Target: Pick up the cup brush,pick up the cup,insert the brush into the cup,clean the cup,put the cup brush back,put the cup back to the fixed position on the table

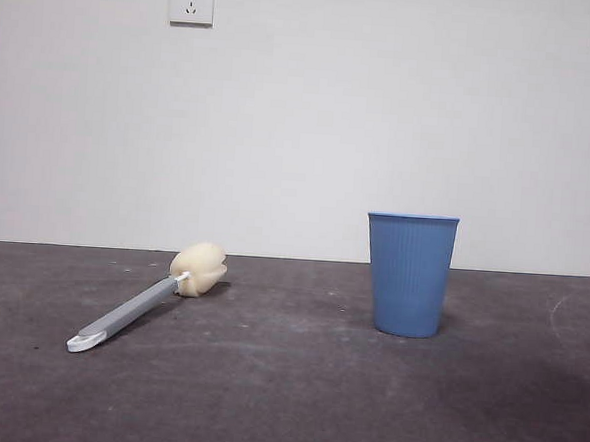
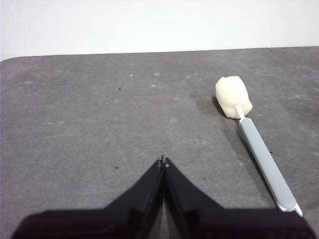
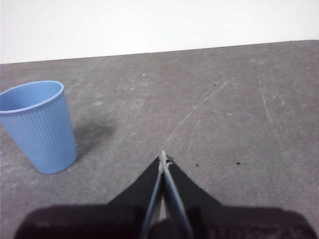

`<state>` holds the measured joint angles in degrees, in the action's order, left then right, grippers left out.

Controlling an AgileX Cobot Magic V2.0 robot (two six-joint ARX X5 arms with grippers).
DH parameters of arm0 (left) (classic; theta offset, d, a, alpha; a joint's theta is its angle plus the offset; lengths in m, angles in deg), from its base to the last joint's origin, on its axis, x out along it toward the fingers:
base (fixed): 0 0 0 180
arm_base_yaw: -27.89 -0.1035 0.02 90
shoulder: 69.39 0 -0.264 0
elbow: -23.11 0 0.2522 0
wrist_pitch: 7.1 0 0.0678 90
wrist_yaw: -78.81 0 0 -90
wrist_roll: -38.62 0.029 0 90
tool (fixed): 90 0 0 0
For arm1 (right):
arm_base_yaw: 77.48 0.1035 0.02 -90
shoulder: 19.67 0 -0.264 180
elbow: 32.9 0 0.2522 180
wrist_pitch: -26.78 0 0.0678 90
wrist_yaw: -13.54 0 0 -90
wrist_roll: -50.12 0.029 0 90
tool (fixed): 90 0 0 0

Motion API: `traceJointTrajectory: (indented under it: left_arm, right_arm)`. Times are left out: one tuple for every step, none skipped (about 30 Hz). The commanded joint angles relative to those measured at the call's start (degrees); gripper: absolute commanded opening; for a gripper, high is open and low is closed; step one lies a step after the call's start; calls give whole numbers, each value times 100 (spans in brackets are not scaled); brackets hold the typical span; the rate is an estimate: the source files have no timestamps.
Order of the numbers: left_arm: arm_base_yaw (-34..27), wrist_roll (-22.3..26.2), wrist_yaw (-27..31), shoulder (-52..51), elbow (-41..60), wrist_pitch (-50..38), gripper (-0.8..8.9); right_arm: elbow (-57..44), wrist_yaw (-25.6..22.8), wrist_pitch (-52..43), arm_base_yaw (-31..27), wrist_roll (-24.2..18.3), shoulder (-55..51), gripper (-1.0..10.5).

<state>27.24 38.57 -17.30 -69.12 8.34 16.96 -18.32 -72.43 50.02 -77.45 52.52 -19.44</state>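
Observation:
The cup brush (image 1: 148,300) lies flat on the table (image 1: 284,401) at the left, its cream sponge head toward the back and its looped handle end toward the front. It also shows in the left wrist view (image 2: 251,139). The blue ribbed cup (image 1: 409,274) stands upright right of centre, and in the right wrist view (image 3: 39,126). My left gripper (image 2: 163,161) is shut and empty, above the table and apart from the brush. My right gripper (image 3: 163,158) is shut and empty, apart from the cup. Neither gripper shows in the front view.
A white wall (image 1: 301,121) with two sockets stands behind the table's far edge. Pale scratches cross the table (image 3: 209,99) in the right wrist view.

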Motion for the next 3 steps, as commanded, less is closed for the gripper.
traceJointTrajectory:
  left_arm:
    - [-20,-20,4,-9,76,-20,-3]
    - [-20,-20,4,-9,76,-20,-4]
    - [-20,-20,4,-9,76,-20,-4]
  right_arm:
    - [-57,-4,81,0,74,-11,1]
    - [-57,-4,81,0,74,-11,1]
    - [-57,-4,81,0,74,-11,1]
